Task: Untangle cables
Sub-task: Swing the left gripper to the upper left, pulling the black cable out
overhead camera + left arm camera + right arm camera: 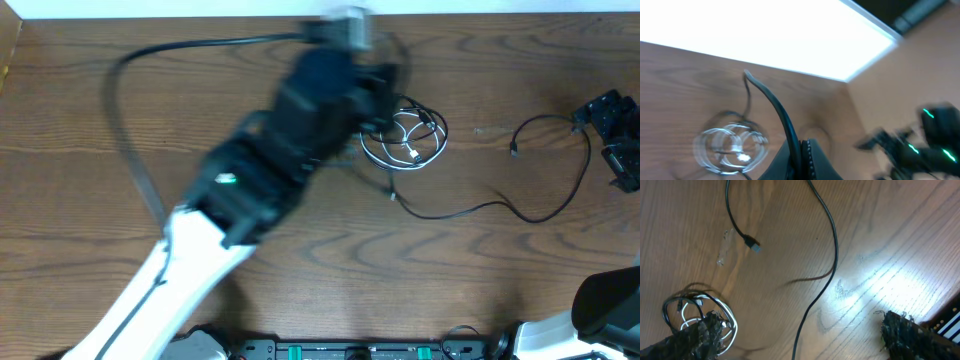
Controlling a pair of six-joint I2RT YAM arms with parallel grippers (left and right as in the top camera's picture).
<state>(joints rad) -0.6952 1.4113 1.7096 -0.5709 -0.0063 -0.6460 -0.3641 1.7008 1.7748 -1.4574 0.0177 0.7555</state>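
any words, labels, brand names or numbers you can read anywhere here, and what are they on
No text can be read in any view.
blurred black left arm: only a small green light, no letters visible.
black rail at the table's near edge: green marks, too small to read.
wooden table, coiled white cable, loose thin black cable: no print visible.

A wood-grain table [420, 285] is shown. White and black cables [412, 138] are coiled on it; right of that coil, a long black cable [836, 250] is laid out.
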